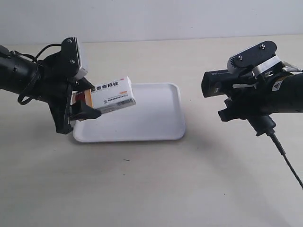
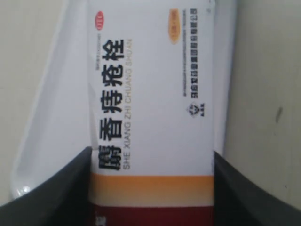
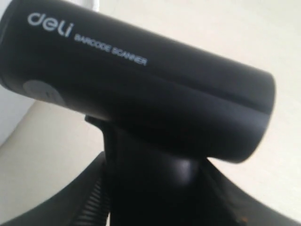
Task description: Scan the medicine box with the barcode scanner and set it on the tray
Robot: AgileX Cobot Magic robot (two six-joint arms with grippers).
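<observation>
Exterior view: the left gripper (image 1: 85,108) clamps the medicine box (image 1: 112,94) above the tray's (image 1: 156,123) nine-o'clock end; the barcode scanner (image 1: 222,81) hangs at three o'clock, clear of the tray. Left wrist view and exterior view both show the box's lettering. Right wrist view alone shows the right gripper (image 3: 155,188) closed on the scanner's handle.

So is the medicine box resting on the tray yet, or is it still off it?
Apart. In the exterior view the medicine box sits tilted in the left gripper, raised above the tray, with bare tray floor showing beneath it.

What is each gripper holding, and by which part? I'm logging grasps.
The left gripper holds the medicine box by its red-and-orange banded end. The right gripper holds the barcode scanner by its handle.
</observation>
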